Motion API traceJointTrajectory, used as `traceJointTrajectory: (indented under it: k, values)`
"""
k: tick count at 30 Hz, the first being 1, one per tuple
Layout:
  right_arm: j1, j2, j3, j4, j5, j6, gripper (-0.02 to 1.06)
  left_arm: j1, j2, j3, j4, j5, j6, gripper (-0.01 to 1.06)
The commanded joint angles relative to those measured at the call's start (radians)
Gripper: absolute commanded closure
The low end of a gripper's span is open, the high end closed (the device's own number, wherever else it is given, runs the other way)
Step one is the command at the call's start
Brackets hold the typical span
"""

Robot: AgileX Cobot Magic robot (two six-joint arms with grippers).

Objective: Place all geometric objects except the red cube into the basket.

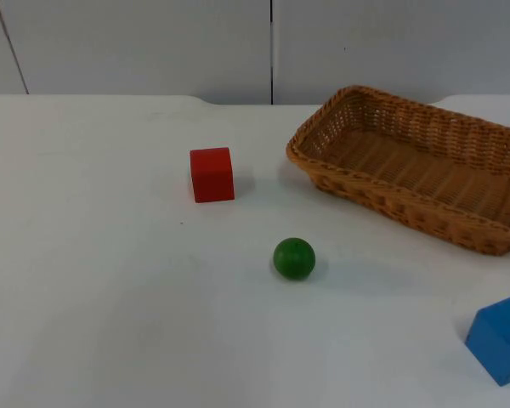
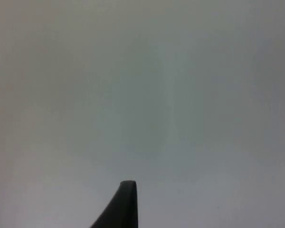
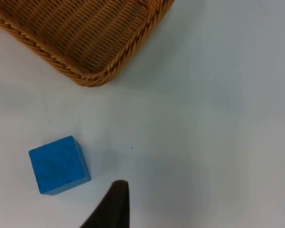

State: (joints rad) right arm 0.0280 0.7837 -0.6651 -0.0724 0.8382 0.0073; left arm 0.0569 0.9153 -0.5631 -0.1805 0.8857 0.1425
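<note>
A green ball (image 1: 294,258) lies near the middle of the white table. The red cube (image 1: 212,174) stands to its left and further back. A blue cube (image 1: 501,338) sits at the front right, cut by the picture's edge. An empty wicker basket (image 1: 357,183) stands at the back right. In the right wrist view my right gripper (image 3: 115,204) hangs over bare table close beside the blue cube (image 3: 59,165), with a corner of the basket (image 3: 88,80) beyond it. My left gripper (image 2: 122,205) waits over bare table top.
The table (image 1: 93,280) ends at a grey partition wall (image 1: 153,42) behind the basket and the red cube. Open table surface stretches across the left half and the front.
</note>
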Motion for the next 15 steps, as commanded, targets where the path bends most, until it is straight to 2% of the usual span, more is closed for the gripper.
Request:
traceJointTrajectory:
  k: [1,3,6,10,15]
  values:
    - [-0.006,0.008,-0.002,0.007,-0.007,0.003,-0.01,0.003,0.037,-0.019,-0.046,-0.009,0.034,0.09]
    - [-0.006,0.022,-0.002,0.007,-0.003,0.003,-0.01,-0.001,0.076,-0.043,-0.059,-0.009,0.045,0.14]
    - [-0.006,0.043,-0.002,0.016,-0.001,0.003,-0.01,-0.017,0.111,-0.076,-0.071,-0.009,0.06,0.15]
    - [-0.006,0.078,-0.002,0.023,0.001,0.003,-0.01,-0.084,0.173,-0.143,-0.071,-0.019,0.06,0.15]
    - [-0.006,0.12,-0.002,0.029,0.003,0.003,-0.01,-0.256,0.328,-0.247,-0.069,-0.091,0.035,0.15]
